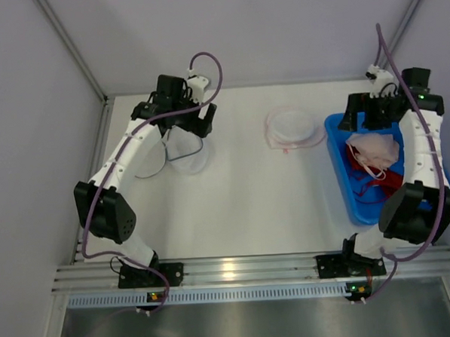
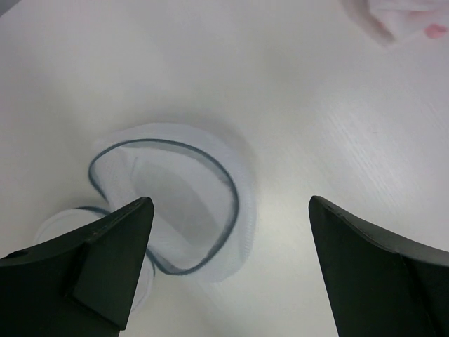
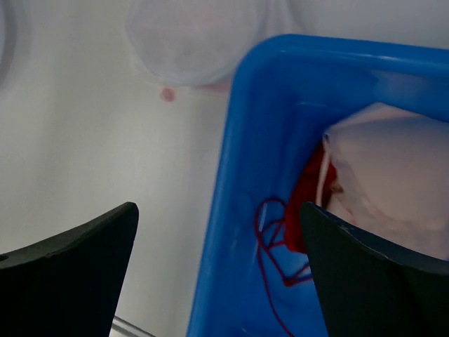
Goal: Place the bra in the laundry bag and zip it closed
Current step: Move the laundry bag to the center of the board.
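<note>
Left wrist: left claw (image 2: 231,201), jaws spread, hovers over laundry bag (image 2: 184,188).

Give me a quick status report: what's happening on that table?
Left fingers open over white mesh bag. Right fingers open over blue bin. Pale bra in bin, atop red garment, untouched. A second round bag lies between them.

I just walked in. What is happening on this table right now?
The left gripper hangs open over a white mesh laundry bag, whose dark-edged mouth lies open on the table. The right gripper, also open, hovers at the rim of a blue bin that holds a pale pink garment and a red garment with thin straps. Neither gripper holds anything, and the bag looks empty. A second round mesh bag lies between the two arms.
</note>
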